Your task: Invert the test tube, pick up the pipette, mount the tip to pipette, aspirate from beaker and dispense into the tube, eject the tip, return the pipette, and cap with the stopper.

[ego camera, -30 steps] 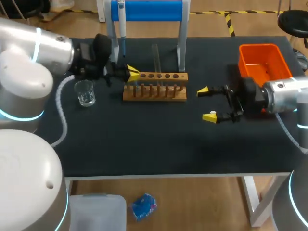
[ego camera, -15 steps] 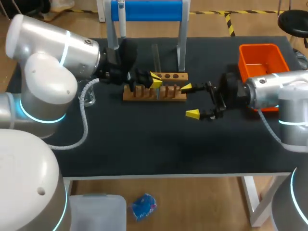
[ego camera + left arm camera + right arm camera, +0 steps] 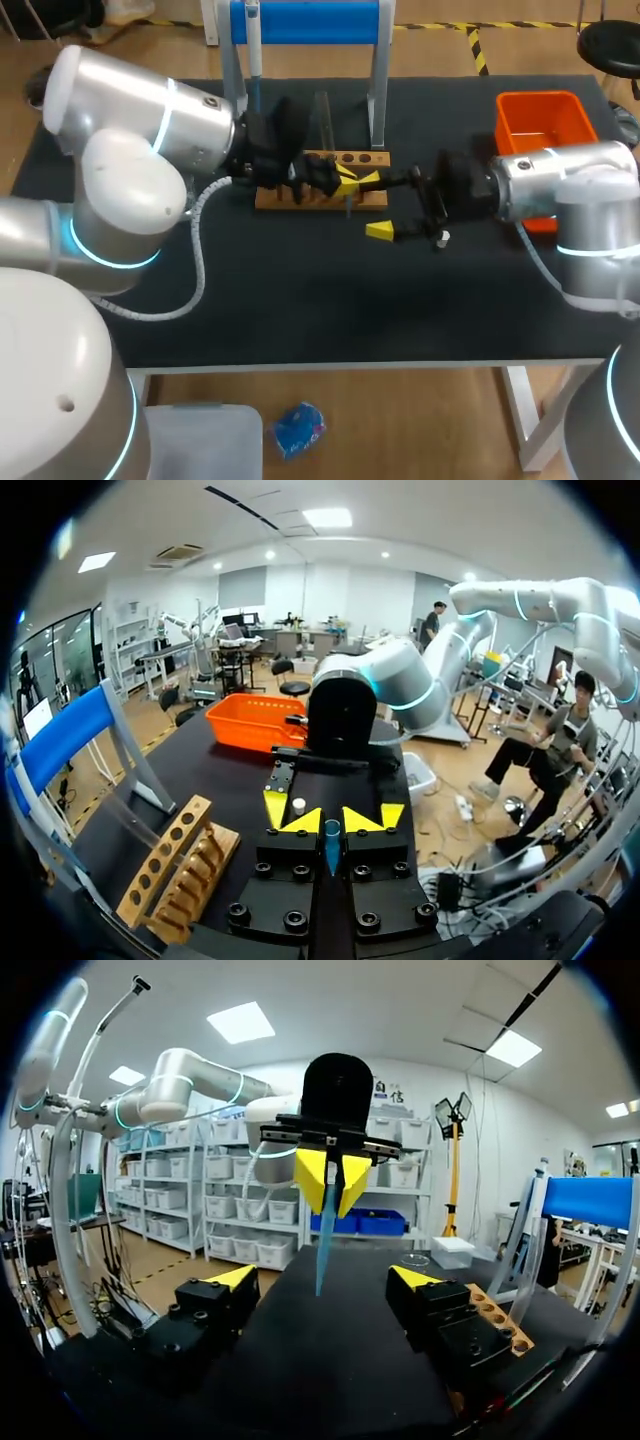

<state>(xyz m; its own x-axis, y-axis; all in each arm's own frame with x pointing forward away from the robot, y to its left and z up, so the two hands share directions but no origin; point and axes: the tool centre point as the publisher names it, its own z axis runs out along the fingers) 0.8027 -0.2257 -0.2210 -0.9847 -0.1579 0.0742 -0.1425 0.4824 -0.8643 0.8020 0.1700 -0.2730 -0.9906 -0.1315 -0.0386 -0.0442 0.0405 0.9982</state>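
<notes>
The left pincer [image 3: 345, 181] is seen closed on the wide upper end of a slender blue tapered plastic tip [image 3: 322, 1235], which is held between the two yellow fingertips with its point hanging downward. The tip is carried just above the right part of a wooden tube rack with a row of holes and pegs [image 3: 365, 158], near the middle of the black table [image 3: 300, 300]. Facing it from the other side, the right pincer [image 3: 322, 1278] is held open, its fingers spread wide; the tip is touched by neither of them and hangs just ahead of the gap. A clear glass test tube [image 3: 322, 112] is seen standing upright at the back of the rack, apart from both pincers. Behind the rack a metal stand with a blue top bar [image 3: 305, 20] is set at the far edge of the table, and a white and blue pipette [image 3: 253, 45] is hung at the stand's left end. An orange plastic bin [image 3: 540, 125] is placed at the far right of the table, just beside the right arm.
</notes>
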